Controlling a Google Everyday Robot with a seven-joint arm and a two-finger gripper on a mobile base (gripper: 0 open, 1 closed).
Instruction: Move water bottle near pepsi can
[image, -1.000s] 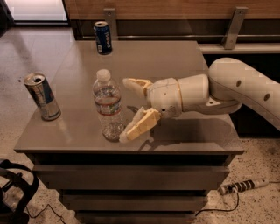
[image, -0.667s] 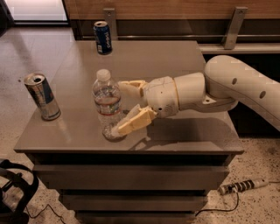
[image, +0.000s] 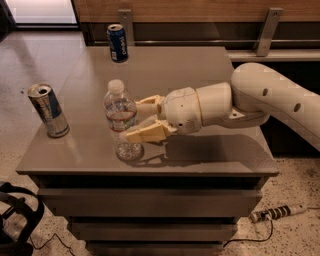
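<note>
The water bottle (image: 119, 114), clear with a white cap and a red-and-white label band, stands upright near the front of the grey table (image: 200, 70). My gripper (image: 132, 120) reaches in from the right, with one finger behind the bottle and one in front, still closing on its body. The pepsi can (image: 117, 42), dark blue with a silver top, stands at the table's back edge, well beyond the bottle.
A slimmer silver-and-blue can (image: 48, 110) stands at the table's left edge. My arm (image: 270, 100) crosses the right half of the table. A power strip (image: 277, 212) lies on the floor at right and a black object (image: 15, 220) at lower left.
My gripper has slid left around the bottle and its fingers are closing in on it. The bottle and both cans stand where they were.
</note>
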